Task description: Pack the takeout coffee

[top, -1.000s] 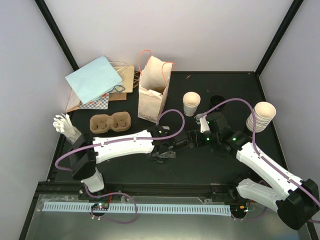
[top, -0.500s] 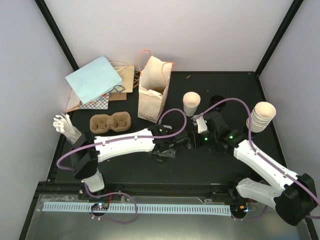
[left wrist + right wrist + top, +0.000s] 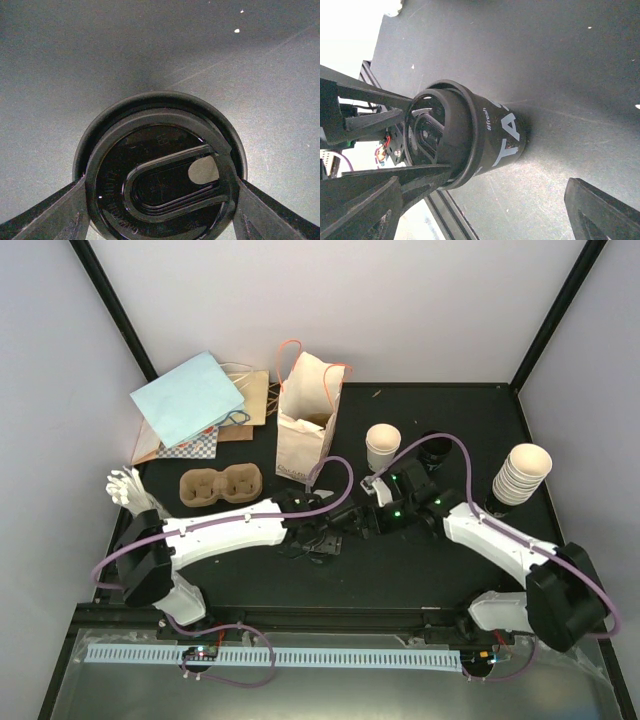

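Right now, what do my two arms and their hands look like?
The left arm and right arm both have white link shells, black joints and bases, and a lilac cable looped along each. Green lights glow near the right wrist. The left hand and right hand are matte black with wedge-shaped fingers.

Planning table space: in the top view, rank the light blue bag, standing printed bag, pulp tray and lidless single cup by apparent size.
Largest: light blue bag and standing printed bag: about alike, and the standing one rises nearer the camera, so unranked.
Then pulp tray.
Smallest: lidless single cup.
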